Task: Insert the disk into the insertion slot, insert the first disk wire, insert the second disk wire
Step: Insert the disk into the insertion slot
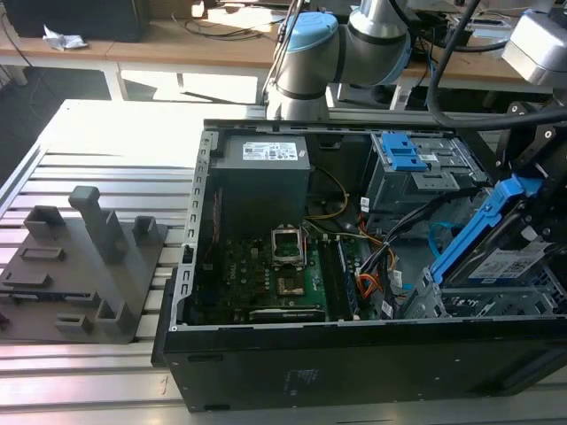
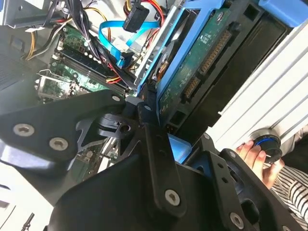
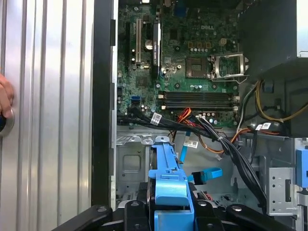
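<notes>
The disk [image 1: 512,264], silver-grey with a white label in a bright blue caddy, hangs tilted at the case's right end in the exterior view. My gripper [image 1: 532,208] is shut on it. Its lower edge is at the mouth of the insertion slot [image 1: 461,303], a perforated grey cage. In the second wrist view my black fingers [image 2: 144,108] clamp the caddy, and the disk [image 2: 202,53] shows its green board. The caddy [image 3: 168,180] points into the case in the first wrist view. The second disk wire [image 2: 115,36], flat and light blue [image 3: 185,144], lies loose beside the cage.
A grey bay with blue latches [image 1: 409,152] sits behind the cage. Black wire bundles [image 3: 226,144] and an orange flat cable [image 3: 185,115] cross the motherboard [image 1: 275,274]. A dark plug [image 2: 137,19] hangs near the disk. A person's hand [image 2: 255,154] rests outside the case. A grey fixture [image 1: 84,266] stands at the exterior view's left.
</notes>
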